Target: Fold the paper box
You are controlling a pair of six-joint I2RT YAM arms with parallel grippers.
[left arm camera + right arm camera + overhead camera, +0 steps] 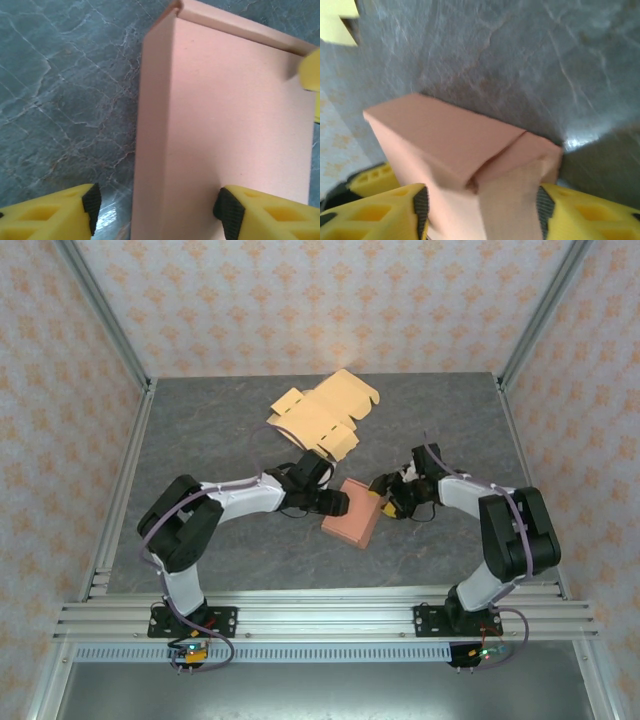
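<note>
The box (352, 513) is lying flat in the middle of the table (200, 430), closer to the near edge than the far one, sitting between the two arms. It is showing smooth, matte pink card with crisp folded edges; from the left wrist its broad top face (225, 115) and a narrow side wall are meeting at a sharp crease. From the right wrist its end (450, 145) is showing a flap seam running across.

The left gripper (335, 502) is reaching in from the left with its jaws (157, 205) standing wide open and gripping nothing: one black pad is hanging over the table, the other over the box top.

The right gripper (385, 502) is meeting the box's far right corner. Its jaws (480, 210) are spread wide with the box end filling the gap, and I cannot tell whether the pads are squeezing it.

Behind the box, only a small gap from it, a flat yellow cardboard sheet (320, 415) (cut with tabs and notches) is lying unfolded.

The table is looking like grey stone with pale veins, glinting slightly. Walls (320, 300) papered in a pale orange pattern are closing in three sides, and a ridged metal rail (320, 615) is running along the near edge.
</note>
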